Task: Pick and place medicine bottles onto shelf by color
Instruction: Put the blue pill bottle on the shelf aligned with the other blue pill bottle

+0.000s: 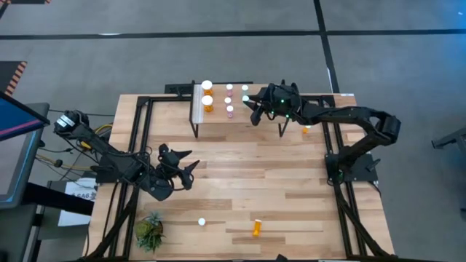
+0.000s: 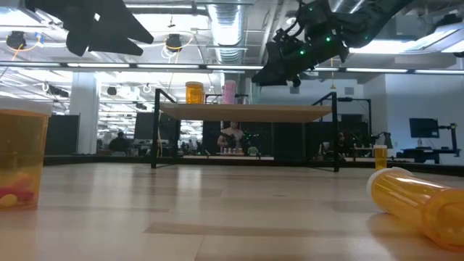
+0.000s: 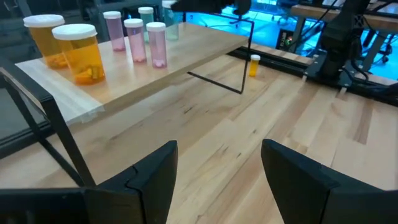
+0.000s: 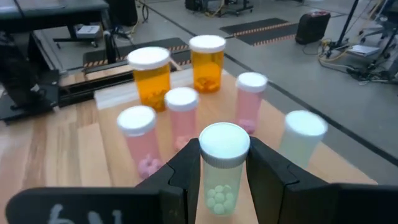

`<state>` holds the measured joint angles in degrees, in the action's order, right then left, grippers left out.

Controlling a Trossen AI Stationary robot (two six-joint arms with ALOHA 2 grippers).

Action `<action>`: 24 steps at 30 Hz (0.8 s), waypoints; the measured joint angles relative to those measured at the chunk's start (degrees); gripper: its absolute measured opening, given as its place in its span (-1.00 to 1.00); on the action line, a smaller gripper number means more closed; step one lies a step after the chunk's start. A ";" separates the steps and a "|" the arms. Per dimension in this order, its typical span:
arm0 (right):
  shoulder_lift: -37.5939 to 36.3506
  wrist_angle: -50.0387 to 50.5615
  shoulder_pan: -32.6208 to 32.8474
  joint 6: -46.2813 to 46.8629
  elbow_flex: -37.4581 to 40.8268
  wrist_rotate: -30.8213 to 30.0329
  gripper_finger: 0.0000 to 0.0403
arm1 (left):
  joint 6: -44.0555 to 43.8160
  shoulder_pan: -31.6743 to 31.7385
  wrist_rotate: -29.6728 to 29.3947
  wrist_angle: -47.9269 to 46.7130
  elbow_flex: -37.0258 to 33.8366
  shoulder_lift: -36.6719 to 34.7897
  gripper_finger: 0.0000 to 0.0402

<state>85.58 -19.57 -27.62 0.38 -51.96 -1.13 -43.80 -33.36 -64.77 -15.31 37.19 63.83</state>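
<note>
right pincer: the right pincer [image 4: 222, 163] hangs over the shelf [image 1: 218, 116], clamped on a pale green bottle [image 4: 222, 169] by its body, just under the white cap; the bottle stands upright between the two dark fingers [image 4: 180, 171].
green bottle beside it: a second pale green bottle [image 4: 303, 138] stands on the shelf just to one side of the right pincer, apart from the held one.
pink bottles: three pink bottles [image 4: 182, 118] stand on the shelf just beyond the right pincer's tips, close together.
large orange bottles: two large orange bottles [image 4: 151, 76] stand farther beyond the pink ones, at the shelf's end with the white strip [image 1: 196, 104].
left pincer: the left pincer [image 1: 180, 169] hovers above the tabletop [image 1: 277, 175], well apart from the shelf; its fingers [image 3: 146, 183] stand apart with nothing between them.
bottles off the shelf: one small orange bottle [image 1: 258, 228] lies on its side on the tabletop, near the middle of the front edge; another white-capped one [image 1: 202, 222] stands near it; a small orange bottle [image 3: 254, 65] stands on the tabletop past the shelf's far leg, on the right pincer's side.
plant: a small potted plant [image 1: 150, 231] sits at the tabletop corner nearest the left pincer.
</note>
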 joint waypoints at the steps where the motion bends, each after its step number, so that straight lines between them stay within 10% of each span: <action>1: 0.00 0.28 0.25 0.00 0.00 0.00 -0.38 | -0.03 0.00 0.00 0.00 0.00 0.00 0.10; 24: 0.00 2.66 1.38 -0.21 0.00 -0.33 -0.38 | -0.56 0.00 -0.02 -0.02 0.00 0.00 0.10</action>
<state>85.58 -16.91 -26.24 0.18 -51.96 -1.45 -44.36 -33.36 -64.79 -15.33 37.19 63.83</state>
